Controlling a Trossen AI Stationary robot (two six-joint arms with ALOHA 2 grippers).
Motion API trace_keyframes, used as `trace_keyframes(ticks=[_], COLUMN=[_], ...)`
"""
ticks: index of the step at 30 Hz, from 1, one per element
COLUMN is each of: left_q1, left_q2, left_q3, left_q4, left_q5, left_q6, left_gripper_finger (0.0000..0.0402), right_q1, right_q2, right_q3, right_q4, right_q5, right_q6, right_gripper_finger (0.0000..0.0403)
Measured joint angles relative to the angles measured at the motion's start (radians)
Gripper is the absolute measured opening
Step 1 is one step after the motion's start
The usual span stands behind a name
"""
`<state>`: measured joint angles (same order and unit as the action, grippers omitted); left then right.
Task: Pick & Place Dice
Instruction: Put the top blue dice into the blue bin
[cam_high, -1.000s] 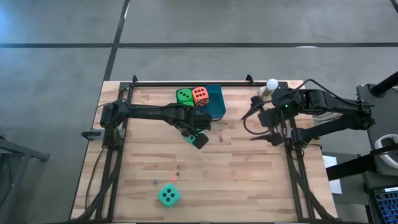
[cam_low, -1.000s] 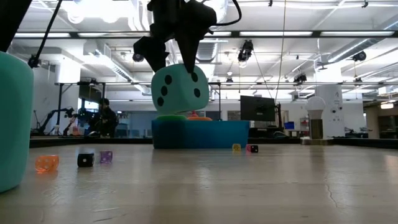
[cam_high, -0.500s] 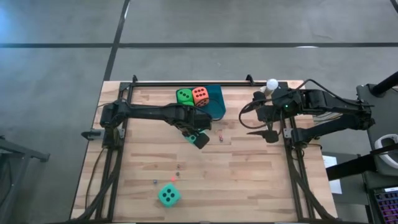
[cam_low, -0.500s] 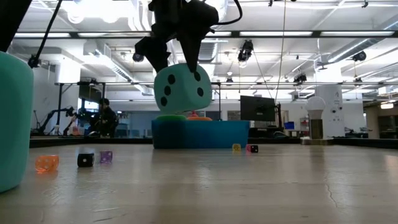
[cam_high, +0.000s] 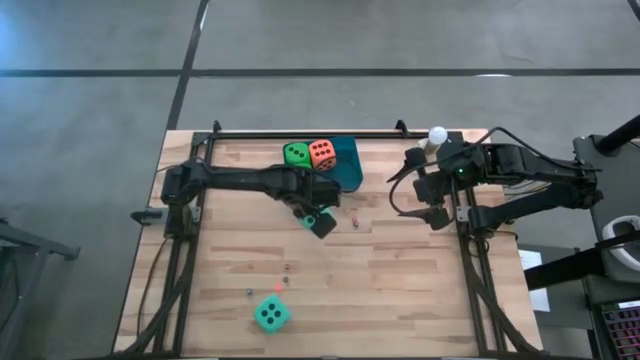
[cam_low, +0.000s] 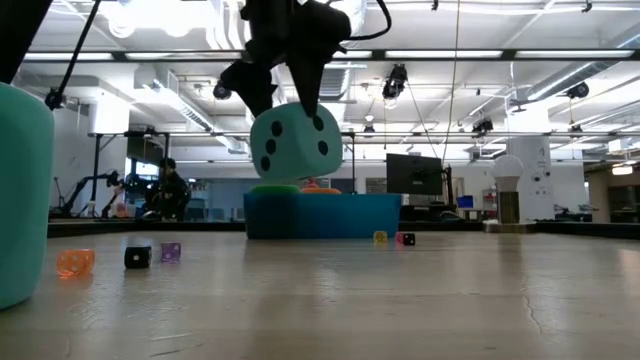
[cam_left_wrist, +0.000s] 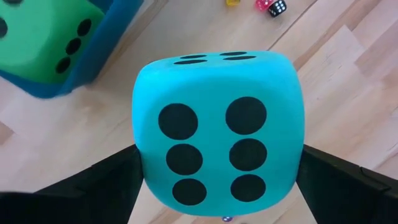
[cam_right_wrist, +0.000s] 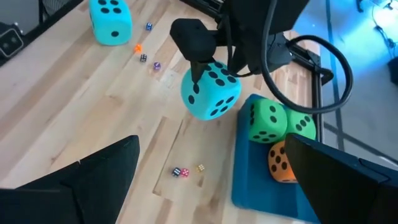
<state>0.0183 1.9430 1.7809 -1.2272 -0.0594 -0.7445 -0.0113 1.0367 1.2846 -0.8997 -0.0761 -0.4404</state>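
Left gripper (cam_low: 280, 95) clamped wide on a teal die (cam_low: 293, 142), held clear of the table (cam_low: 400, 300) in the upper centre of the low view; same die (cam_left_wrist: 217, 130) filling the left wrist view, six-pip face forward, dark fingers (cam_left_wrist: 106, 183) pressed to both sides; in the high view, at centre frame, just below the blue tray (cam_high: 347, 165). Right gripper (cam_high: 412, 190) spread wide with nothing between the fingers, hanging at right of centre in the high view, beside the table's right edge, below a small white ball (cam_high: 437, 134).

No brand, label or readable writing anywhere; only pips on the dice.

Counted in the high view: two teal dice, one held, one second teal die (cam_high: 271, 314) alone at lower centre of the frame, well apart from the tray; one bright green die (cam_high: 296, 154) and one orange-red die (cam_high: 321, 153) touching side by side in the tray at upper centre. In the right wrist view, two green dice (cam_right_wrist: 268, 121) in the tray next to the orange-red one, the farther green one partly hidden. Several tiny dice (cam_low: 137, 257) scattered on the wood; exact count unclear.
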Motion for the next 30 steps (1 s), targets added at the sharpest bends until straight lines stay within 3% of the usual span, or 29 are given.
trace_keyframes(ticks=[14, 23, 30], left_q1=[0.091, 0.199, 0.235], left_q2=[-0.013, -0.014, -0.002], left_q3=[0.032, 0.088, 0.079], left_q4=[0.024, 0.076, 0.168], left_q5=[0.000, -0.119, -0.151], left_q6=[0.301, 0.518, 0.674], left_gripper_finger=[0.0377, 0.0382, 0.0389], right_q1=[0.000, 0.000, 0.000], right_q2=[0.000, 0.000, 0.000], right_q3=[0.000, 0.000, 0.000], right_q4=[0.000, 0.000, 0.000], right_q5=[-0.002, -0.002, -0.002], right_q6=[-0.008, -0.006, -0.007], right_gripper_finger=[0.0400, 0.0400, 0.0400])
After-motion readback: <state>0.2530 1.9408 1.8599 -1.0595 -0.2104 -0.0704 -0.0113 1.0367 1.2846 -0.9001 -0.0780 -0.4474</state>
